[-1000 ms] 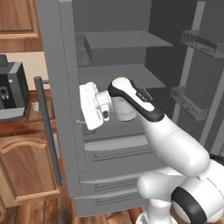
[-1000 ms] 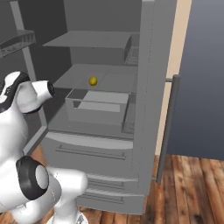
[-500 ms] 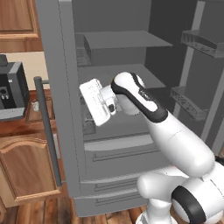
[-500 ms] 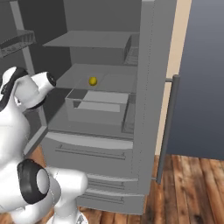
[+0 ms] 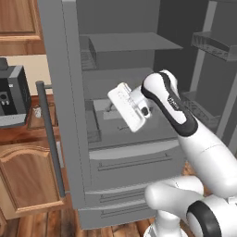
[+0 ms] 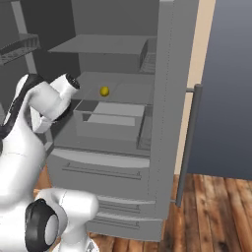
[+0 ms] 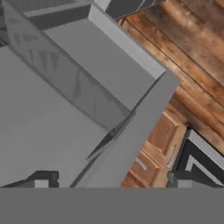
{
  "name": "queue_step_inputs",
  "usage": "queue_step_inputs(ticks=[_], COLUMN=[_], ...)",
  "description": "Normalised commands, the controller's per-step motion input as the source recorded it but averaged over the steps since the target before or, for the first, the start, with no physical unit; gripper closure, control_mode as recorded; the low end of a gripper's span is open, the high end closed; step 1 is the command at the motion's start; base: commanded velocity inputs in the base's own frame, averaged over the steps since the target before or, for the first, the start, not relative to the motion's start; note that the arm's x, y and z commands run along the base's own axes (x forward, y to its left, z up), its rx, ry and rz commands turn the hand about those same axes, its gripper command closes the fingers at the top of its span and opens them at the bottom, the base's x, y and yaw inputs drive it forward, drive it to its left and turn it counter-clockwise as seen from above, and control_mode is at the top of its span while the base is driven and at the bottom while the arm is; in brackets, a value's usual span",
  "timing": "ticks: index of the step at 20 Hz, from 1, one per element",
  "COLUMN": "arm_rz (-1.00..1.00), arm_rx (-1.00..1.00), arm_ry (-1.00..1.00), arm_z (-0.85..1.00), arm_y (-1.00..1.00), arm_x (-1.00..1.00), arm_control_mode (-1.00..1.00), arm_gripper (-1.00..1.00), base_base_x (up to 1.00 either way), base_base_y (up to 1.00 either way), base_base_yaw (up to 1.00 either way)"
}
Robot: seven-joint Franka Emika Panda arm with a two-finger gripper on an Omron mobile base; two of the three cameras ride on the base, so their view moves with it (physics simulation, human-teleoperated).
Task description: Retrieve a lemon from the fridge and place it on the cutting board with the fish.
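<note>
A: Start at the left of the left base view. What matters there?

B: The coffee machine (image 5: pixel 10 95) sits at the left edge on the wooden bench (image 5: pixel 18 132), with the cutting board (image 5: pixel 40 116) just beside it. That is the later drop-off, so leave it for now. Next comes the open door's bar handle (image 5: pixel 50 143), then the fridge (image 5: pixel 118 152) interior filling the centre.

A: And the end effector?

B: Its white hand is at centre frame, in front of the middle shelf. In the hand view the fingertips (image 7: pixel 43 179) sit far apart at the bottom corners with nothing between them, so it's released and empty. That view looks down past the door edge at floorboards, not at the fruit.

A: Where's the lemon?

B: In the right base view, the lemon (image 6: pixel 104 91) is upper left of centre, resting on the middle shelf above the clear bin (image 6: pixel 109 120), well apart from the hand.

A: So how to do the reach well?

B: I'd turn the wrist first until the fruit shows between the fingertips, then go in above the bin's rim and below the upper shelf (image 6: pixel 101 45). Keep the jaws wide until they straddle it. It's round and will likely roll if nudged from one side, so close evenly and lift before backing out.
</note>
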Motion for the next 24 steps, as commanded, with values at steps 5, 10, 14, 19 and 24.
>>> queue_step_inputs(ticks=[5,10,14,19,24], arm_rz=[0.21,0.35,0.6,0.48,0.06], arm_rx=[-0.52,-0.66,-0.59,-0.17,0.07], arm_ry=[-0.13,-0.02,-0.01,-0.21,-0.01], arm_z=[-0.07,-0.22,-0.3,-0.19,-0.01], arm_y=[-0.86,-0.72,-0.4,-0.57,-0.41], arm_x=[-0.16,-0.5,-0.67,-0.83,0.06], arm_control_mode=[-1.0,-1.0,-1.0,-1.0,-1.0], arm_gripper=[-1.0,-1.0,-1.0,-1.0,-1.0], base_base_x=[0.0,0.0,0.0,0.0,0.0], base_base_y=[0.0,0.0,0.0,0.0,0.0], base_base_yaw=[0.0,0.0,0.0,0.0,0.0])
